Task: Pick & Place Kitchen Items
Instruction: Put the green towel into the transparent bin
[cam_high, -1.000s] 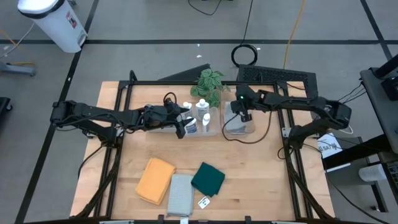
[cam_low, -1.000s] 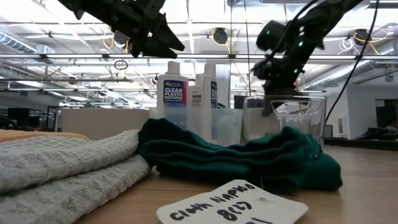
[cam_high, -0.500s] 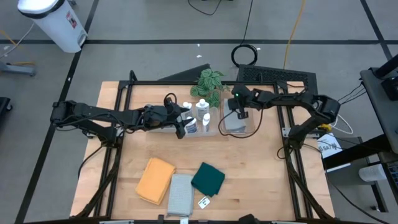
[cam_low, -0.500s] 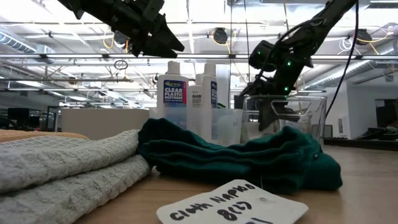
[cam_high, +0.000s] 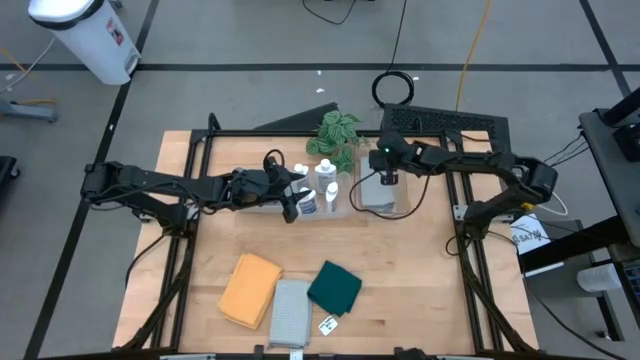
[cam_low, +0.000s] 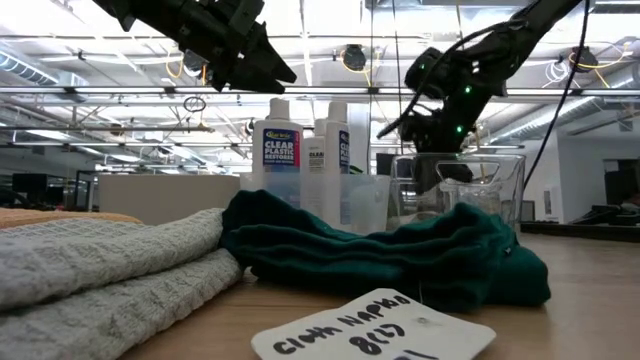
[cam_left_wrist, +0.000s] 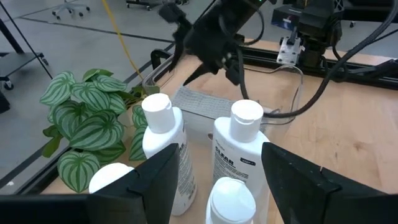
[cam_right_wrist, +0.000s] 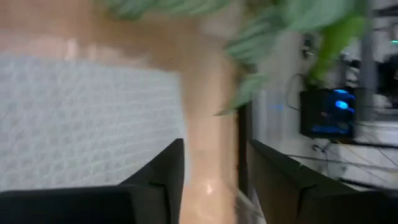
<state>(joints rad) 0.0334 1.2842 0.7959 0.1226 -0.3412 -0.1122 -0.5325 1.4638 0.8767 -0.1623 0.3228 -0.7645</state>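
Observation:
Several white squeeze bottles stand upright in a clear bin at the table's middle far side; they also show in the left wrist view. My left gripper hovers open just above them and touches nothing. My right gripper is open above a second clear bin, where a pale grey cloth lies flat. Orange, pale grey-blue and dark green folded cloths lie on the near table. No blue sponges show.
A green leafy plant stands just behind the two bins. A white label card lies by the green cloth. Black frame rails run along the table's left, right and far sides. Bare wood lies between the bins and the cloths.
My right gripper has drawn a little toward the table's far edge. The grey cloth lies in the bin. My left arm has kept still.

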